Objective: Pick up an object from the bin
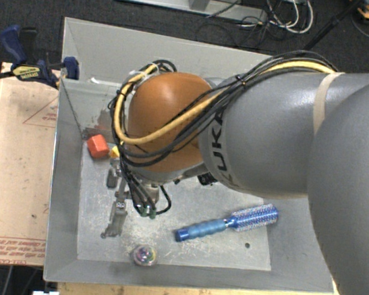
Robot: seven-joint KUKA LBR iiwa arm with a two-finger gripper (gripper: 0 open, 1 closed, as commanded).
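count: one blue hairbrush [227, 225], one orange block [96, 146], one small shiny ball [143, 255]. all lie on floor of grey bin [68, 161], each well apart from others. block at left of frame, just beside wrist's orange cover [165, 117]; yellow bit next to block, kind cannot tell. arm [296, 125] hides upper right of bin floor. jaws low at lower left of frame, between block and ball, brush off to right; released or clenched: cannot tell, cables crowd them.

I see matt, dusty grey metal in the bin [62, 215]. Beside the gripper [113, 229], the blue brush [223, 226] looks glossy plastic.
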